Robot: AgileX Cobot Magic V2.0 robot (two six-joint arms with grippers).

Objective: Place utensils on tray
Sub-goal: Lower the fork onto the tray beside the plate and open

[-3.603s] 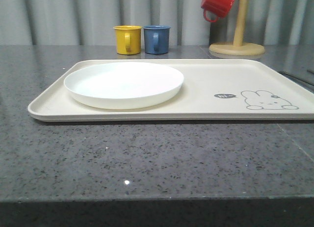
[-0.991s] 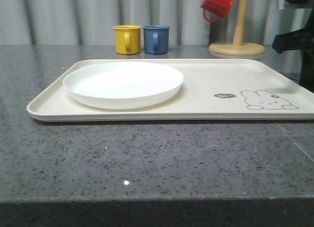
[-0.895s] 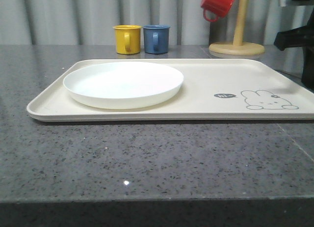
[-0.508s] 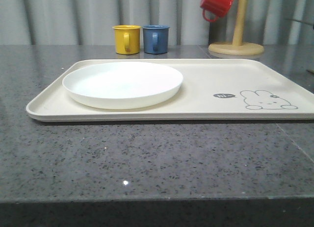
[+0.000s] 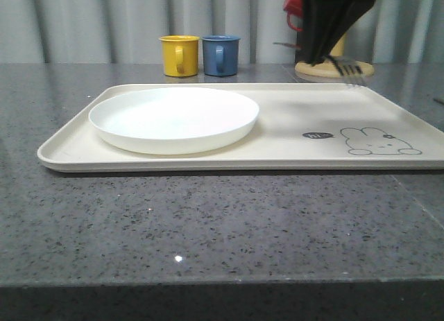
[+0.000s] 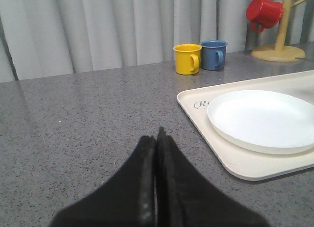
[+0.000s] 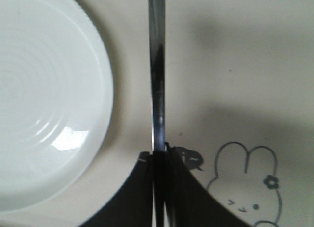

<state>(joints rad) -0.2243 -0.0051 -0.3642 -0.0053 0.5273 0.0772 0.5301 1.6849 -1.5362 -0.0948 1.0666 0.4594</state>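
The counter (image 5: 208, 224) carries the tray (image 5: 291, 154); the white plate (image 5: 173, 118) lies on its left half. The right hand (image 5: 331, 23), absent half a second ago, has arrived above the tray's far right side, pinching the fork (image 7: 157, 65) by what appears to be its handle. The fork hangs between plate and rabbit drawing (image 7: 248, 180), so release is probably imminent. The left hand (image 6: 157, 138) rests pressed together, left of the tray.

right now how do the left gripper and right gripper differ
The left gripper is shut on nothing and sits high over bare counter, beside the tray. The right gripper is shut on the fork, holding it above the tray between the plate and the rabbit drawing. Both have black fingers pressed together.
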